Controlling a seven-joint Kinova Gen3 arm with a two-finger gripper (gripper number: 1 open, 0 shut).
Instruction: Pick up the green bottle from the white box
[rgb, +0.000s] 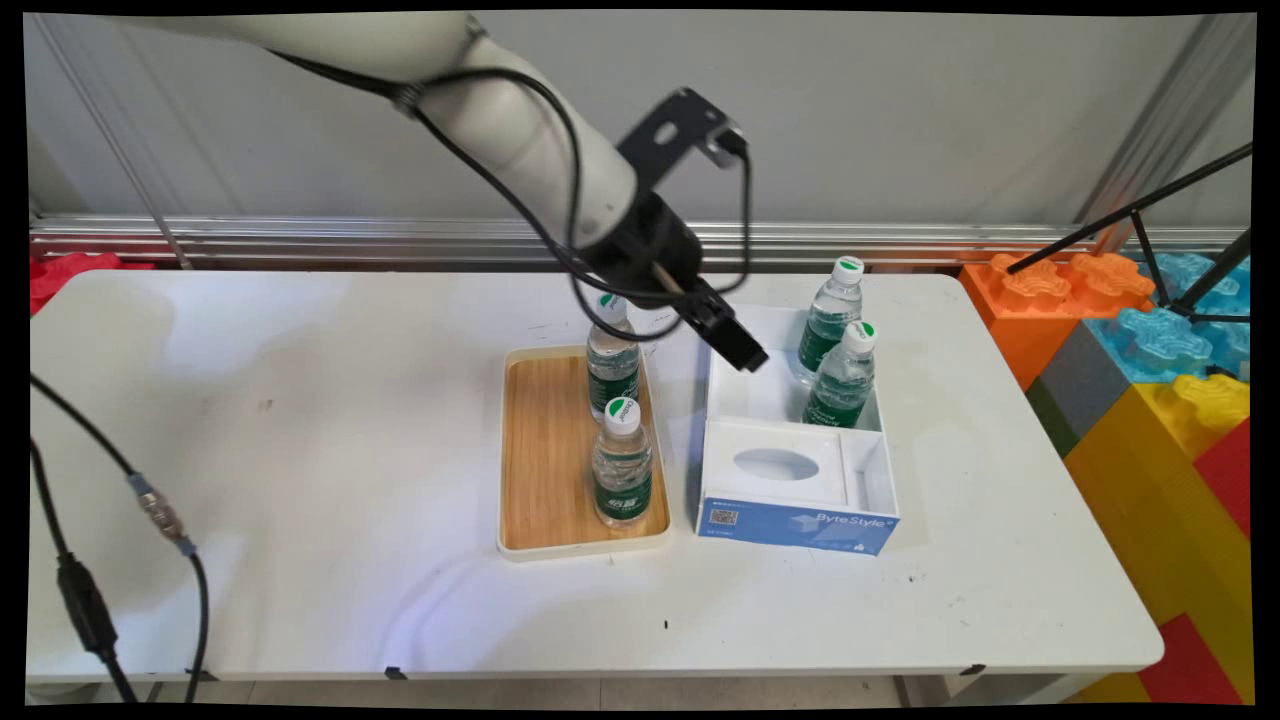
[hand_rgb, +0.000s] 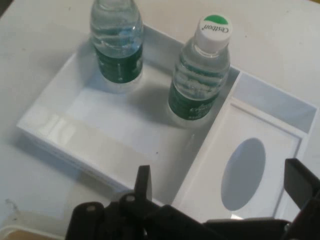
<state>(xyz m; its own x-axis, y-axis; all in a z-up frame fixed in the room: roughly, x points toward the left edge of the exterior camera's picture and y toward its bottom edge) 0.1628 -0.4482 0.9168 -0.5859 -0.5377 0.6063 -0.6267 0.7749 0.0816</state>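
I hold the gripper (rgb: 745, 352), fingers spread and empty, over the box (rgb: 868, 455): two bottles (rgb: 843, 375) stand inside, two more (rgb: 622, 462) on the tray (rgb: 545, 450).

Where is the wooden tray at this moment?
In the main view the wooden tray lies near the table's centre, just left of the white box, with two water bottles standing on its right side.
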